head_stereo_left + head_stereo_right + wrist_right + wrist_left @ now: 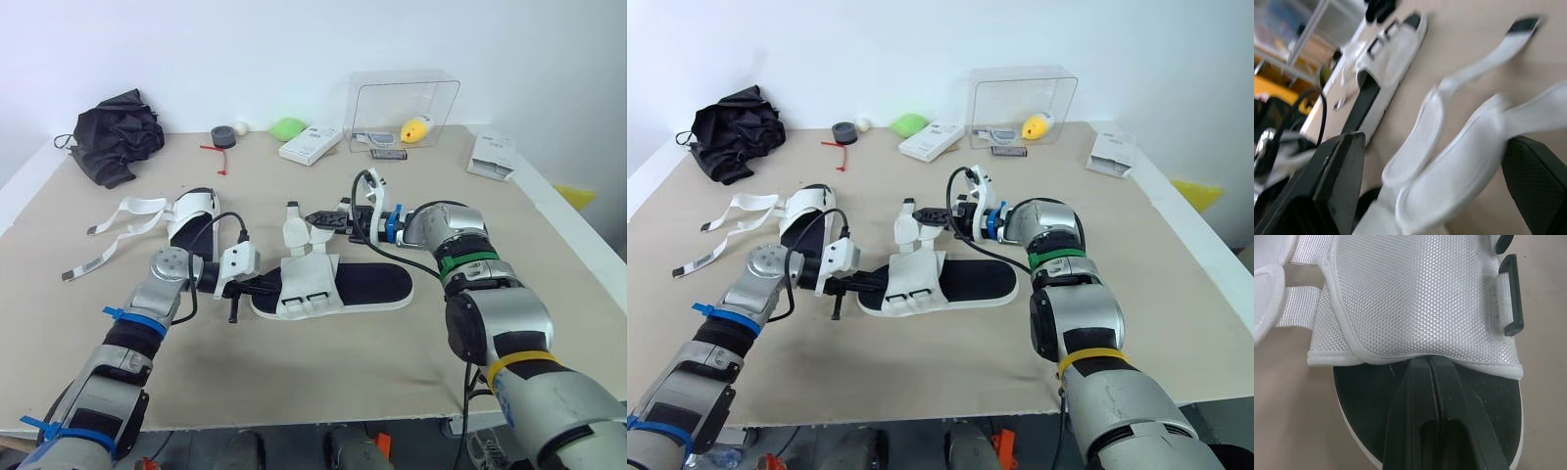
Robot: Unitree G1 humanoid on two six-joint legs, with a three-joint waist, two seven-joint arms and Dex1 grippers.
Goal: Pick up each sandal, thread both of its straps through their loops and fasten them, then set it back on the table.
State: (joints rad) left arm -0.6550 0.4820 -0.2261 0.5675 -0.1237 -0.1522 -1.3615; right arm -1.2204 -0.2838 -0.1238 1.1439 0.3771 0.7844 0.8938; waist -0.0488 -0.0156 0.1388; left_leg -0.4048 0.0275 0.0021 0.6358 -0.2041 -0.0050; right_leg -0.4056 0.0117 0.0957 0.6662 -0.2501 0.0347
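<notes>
Black-soled sandal [338,290] with white woven-mesh upper lies mid beige worktop [392,377]. Left gripper [1431,361] fingers pressed together, tip at the mesh edge. Right gripper [1432,140] fingers apart, straddling padded white strap [1469,166].

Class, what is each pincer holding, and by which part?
Nothing is clamped. Right pincer: open around the sandal's loose straps. Left pincer: shut, tip at the upper's edge.

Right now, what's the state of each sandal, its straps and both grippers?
Near sandal: flat on the table, both straps out of their loops, unfastened.
Far sandal: on the table, straps loose and spread out.
Left gripper: shut, tips at the edge of the near sandal's upper.
Right gripper: open, one near-sandal strap between its fingers.
</notes>
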